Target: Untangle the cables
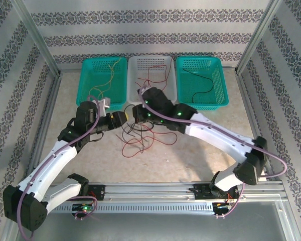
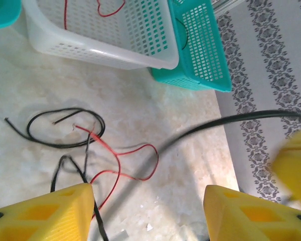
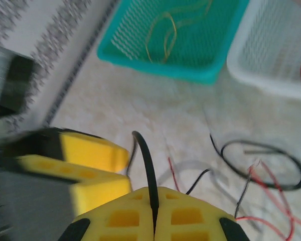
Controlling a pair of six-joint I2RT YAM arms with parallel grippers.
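Note:
A loose tangle of red and black cables (image 1: 140, 136) lies on the table in front of the baskets. My right gripper (image 1: 134, 111) is shut on one black cable (image 3: 149, 170), which rises from between its yellow fingers (image 3: 190, 216). That black cable (image 2: 226, 121) curves slack and blurred across the left wrist view. My left gripper (image 1: 119, 119) is right beside the right one, open (image 2: 148, 201), with a black strand running beside its left finger (image 2: 40, 213). On the table lie a red cable (image 2: 119, 170) and a black loop (image 2: 65, 128). The left gripper's fingers (image 3: 90, 155) appear in the right wrist view.
Three baskets stand at the back: a teal one (image 1: 104, 83) with yellow cables (image 3: 165, 30), a white one (image 1: 151, 75) with red cables, and a teal one (image 1: 200, 80) with a black cable. Metal frame posts and patterned walls enclose the table.

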